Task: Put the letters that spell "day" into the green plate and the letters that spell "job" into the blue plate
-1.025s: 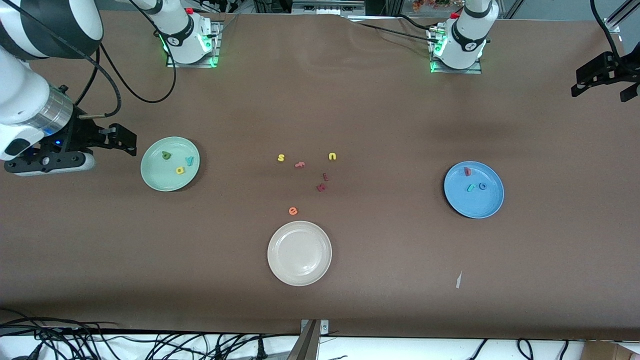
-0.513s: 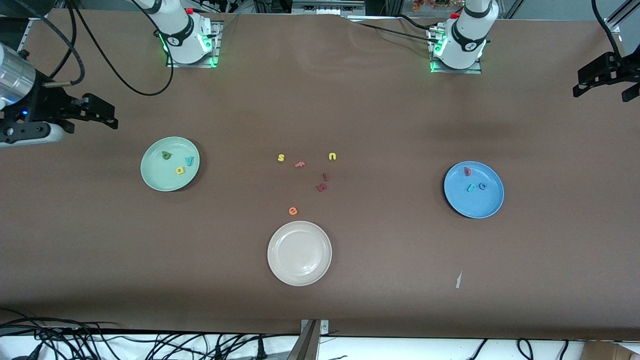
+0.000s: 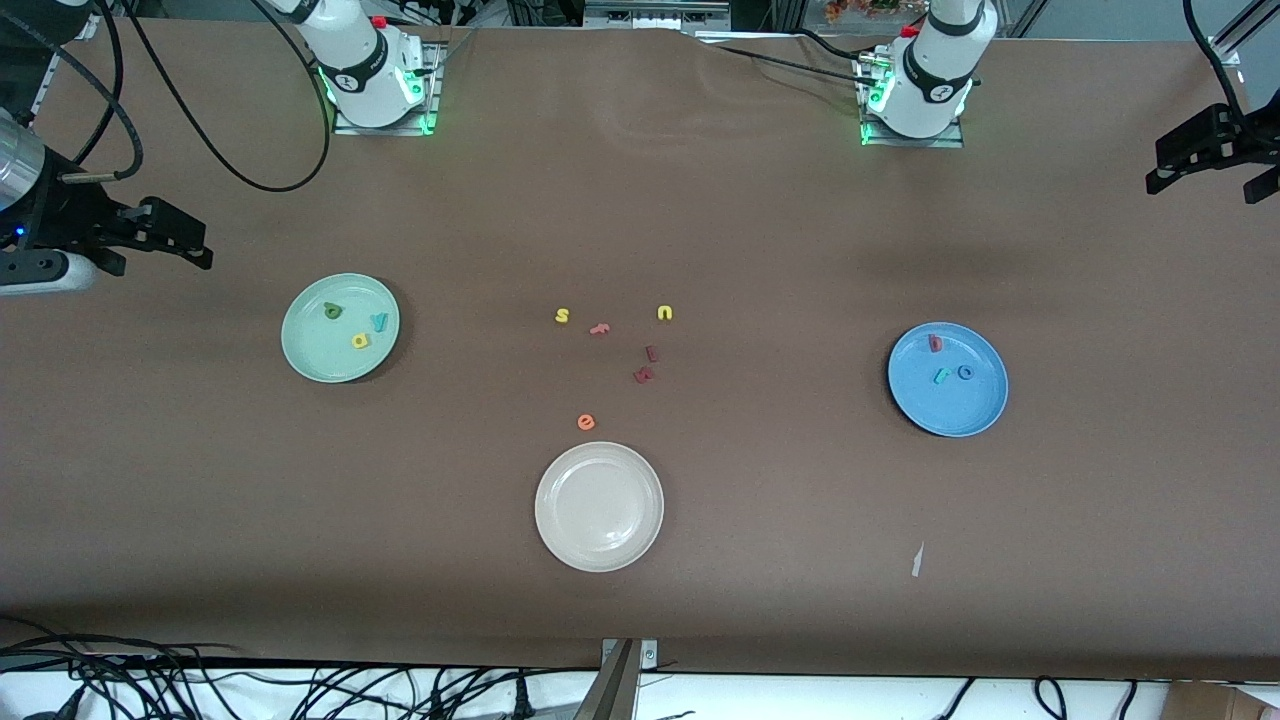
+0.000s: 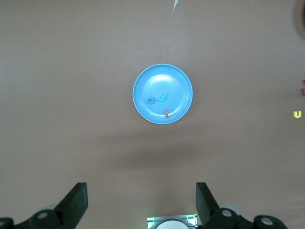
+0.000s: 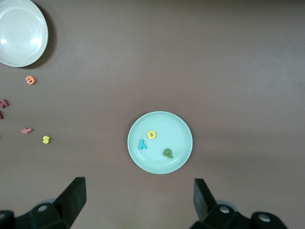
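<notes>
A: Front view: sorted, by the look of it?

B: Sorted. Lying in the green plate [image 3: 300, 350], toward the right arm's end of the bench [image 3: 760, 230]: yellow "d" [image 3: 360, 341], dark green "a" [image 3: 333, 310], teal "y" [image 3: 379, 321]. Lying in the blue plate [image 3: 960, 410], toward the left arm's end: red "b" [image 3: 935, 343], teal "j" [image 3: 941, 376], blue "o" [image 3: 966, 372]. Left out mid-bench, as fitting neither word: yellow "s" [image 3: 562, 316], yellow "u" [image 3: 665, 313], orange "e" [image 3: 586, 422], dark red letters [image 3: 645, 374], near the cream plate [image 3: 545, 510].

A: And the end effectors?

B: Right end effector [image 3: 180, 235] raised over its own end of the bench, released, carrying nothing. Left end effector [image 3: 1200, 185] likewise over its end. Parked clear, probably with nothing left to carry.

A: Left wrist view?

B: Looking down on the blue plate, three letters inside, fingers [image 4: 78, 198] spread and bare.

A: Right wrist view?

B: Same over the green plate: three letters in, fingers [image 5: 76, 193] wide apart.
</notes>
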`<action>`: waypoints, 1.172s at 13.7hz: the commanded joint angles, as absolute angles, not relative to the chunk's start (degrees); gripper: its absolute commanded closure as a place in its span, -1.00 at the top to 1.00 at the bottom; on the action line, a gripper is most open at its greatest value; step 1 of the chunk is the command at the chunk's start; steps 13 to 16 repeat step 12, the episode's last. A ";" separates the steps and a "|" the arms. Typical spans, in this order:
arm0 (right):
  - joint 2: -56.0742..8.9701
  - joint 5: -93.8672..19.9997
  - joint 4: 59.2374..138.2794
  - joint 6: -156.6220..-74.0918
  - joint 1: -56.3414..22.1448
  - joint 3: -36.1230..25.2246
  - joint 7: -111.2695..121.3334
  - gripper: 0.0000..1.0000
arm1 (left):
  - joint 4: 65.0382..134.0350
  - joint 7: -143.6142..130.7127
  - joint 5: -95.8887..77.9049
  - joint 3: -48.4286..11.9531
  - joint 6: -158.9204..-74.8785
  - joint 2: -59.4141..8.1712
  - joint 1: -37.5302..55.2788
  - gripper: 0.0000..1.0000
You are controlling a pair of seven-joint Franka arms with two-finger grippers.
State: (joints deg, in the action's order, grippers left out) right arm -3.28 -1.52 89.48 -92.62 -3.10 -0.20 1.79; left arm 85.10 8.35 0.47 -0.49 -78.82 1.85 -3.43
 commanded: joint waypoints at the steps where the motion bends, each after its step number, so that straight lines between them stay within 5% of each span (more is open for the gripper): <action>1: 0.70 -0.53 94.57 -95.45 -2.11 1.05 1.23 1.00 | 83.32 8.09 2.64 -0.53 -78.13 1.14 -2.90 1.00; 16: -0.44 -0.26 93.60 -94.75 -2.11 1.05 2.02 1.00 | 83.32 8.09 2.64 -0.62 -78.05 1.14 -2.90 1.00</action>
